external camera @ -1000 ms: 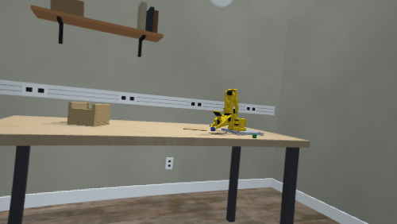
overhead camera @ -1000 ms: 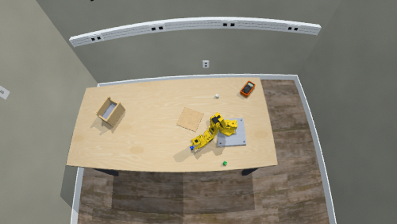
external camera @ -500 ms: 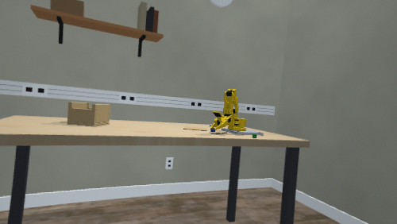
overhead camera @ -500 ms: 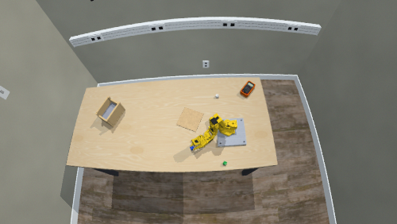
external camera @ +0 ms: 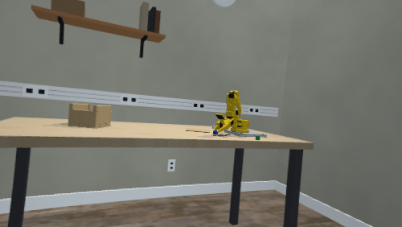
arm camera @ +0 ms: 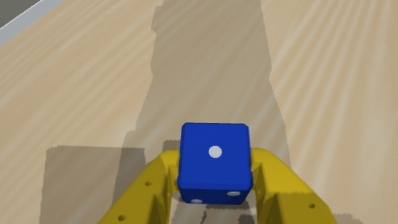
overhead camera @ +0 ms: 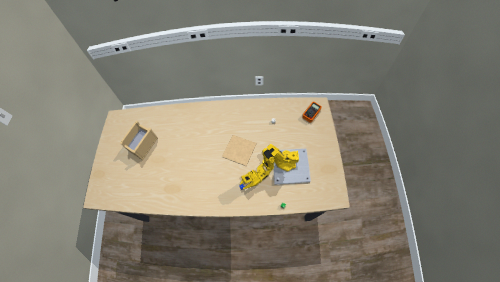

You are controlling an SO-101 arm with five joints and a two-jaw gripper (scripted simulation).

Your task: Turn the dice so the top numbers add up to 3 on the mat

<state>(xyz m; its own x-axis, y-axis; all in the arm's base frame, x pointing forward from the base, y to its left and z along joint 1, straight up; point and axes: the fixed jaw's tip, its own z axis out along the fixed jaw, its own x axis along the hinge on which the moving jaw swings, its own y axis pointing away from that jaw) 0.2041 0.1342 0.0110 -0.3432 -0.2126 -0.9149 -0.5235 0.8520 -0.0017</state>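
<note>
My gripper [arm camera: 215,172] is shut on a blue die [arm camera: 215,162], whose face toward the wrist camera shows one dot. In the overhead view the gripper [overhead camera: 243,186] holds the blue die [overhead camera: 242,187] low over the table, in front of the tan mat [overhead camera: 240,149] and off it. A green die [overhead camera: 283,205] lies near the table's front edge. A white die [overhead camera: 273,120] lies on the table behind the mat. In the side view the blue die [external camera: 215,132] sits at the gripper's tip, close to the table top.
The arm's grey base plate [overhead camera: 292,170] is right of the mat. An orange multimeter [overhead camera: 311,111] lies at the back right. An open cardboard box [overhead camera: 139,140] stands at the left.
</note>
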